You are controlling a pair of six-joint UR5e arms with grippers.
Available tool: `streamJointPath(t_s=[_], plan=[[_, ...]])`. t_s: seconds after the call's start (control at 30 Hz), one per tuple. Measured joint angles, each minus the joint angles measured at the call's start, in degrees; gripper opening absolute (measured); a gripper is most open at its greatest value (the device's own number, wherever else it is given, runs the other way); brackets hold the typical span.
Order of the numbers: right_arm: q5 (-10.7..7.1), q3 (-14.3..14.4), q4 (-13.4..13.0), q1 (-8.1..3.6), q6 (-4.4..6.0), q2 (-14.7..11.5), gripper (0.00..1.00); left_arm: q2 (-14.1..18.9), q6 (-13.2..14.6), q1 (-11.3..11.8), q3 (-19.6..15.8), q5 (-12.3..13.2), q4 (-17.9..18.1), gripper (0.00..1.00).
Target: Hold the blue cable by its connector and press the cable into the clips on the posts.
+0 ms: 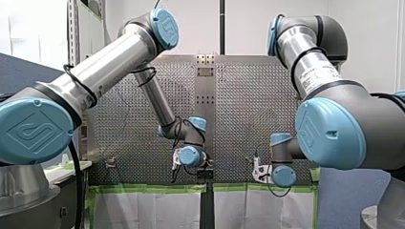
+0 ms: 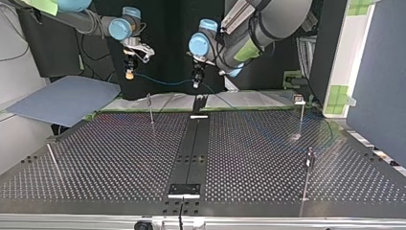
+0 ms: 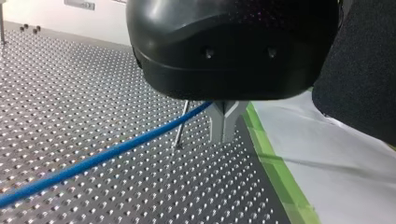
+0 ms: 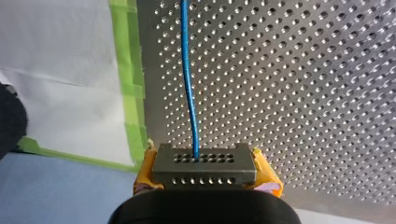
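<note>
Now right gripper [image 2: 128,73], upper left in top view, squeezes grey connector [image 4: 204,163] with yellow pads [image 4: 264,169]. Left gripper [image 2: 197,82], upper middle, fingers [image 3: 217,123] together, pinching blue cable [image 3: 93,161].

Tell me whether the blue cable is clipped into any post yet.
Clipped into the posts at the right of the top view. The cable hangs in the air between my right hand and my left hand, clear of the nearest post.

My left arm [image 1: 110,62] bent at the elbow, left gripper [image 3: 225,123] pointing down, metal fingers [image 3: 218,122] together, seemingly pinching the blue cable [image 3: 102,156], right gripper [image 4: 205,161] with yellow pads [image 4: 264,171] clamped on the connector [image 4: 204,171].
</note>
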Motion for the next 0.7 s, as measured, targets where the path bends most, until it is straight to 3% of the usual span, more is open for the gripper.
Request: streamJointPath(t_s=[0.13, 0.33, 0.53, 0.7], plan=[[-2.22, 0.0, -0.4, -0.90, -2.43, 0.0, 0.00, -2.2, -0.4, -2.1, 2.1, -2.0, -1.3, 0.00], [-3.70, 0.1, -1.2, -2.65, -5.64, 0.0, 0.00, -5.5, -1.7, -5.4, 5.4, -4.0, -1.5, 0.00], [-4.90, 0.1, -1.5, -5.11, -7.45, 0.0, 0.00, -8.6, -2.2, -7.1, 8.7, -5.3, -1.3, 0.00], [-7.06, 0.0, -1.5, -7.65, -7.61, 0.0, 0.00, -10.4, -2.6, -7.8, 11.9, -6.0, -2.1, 0.00]])
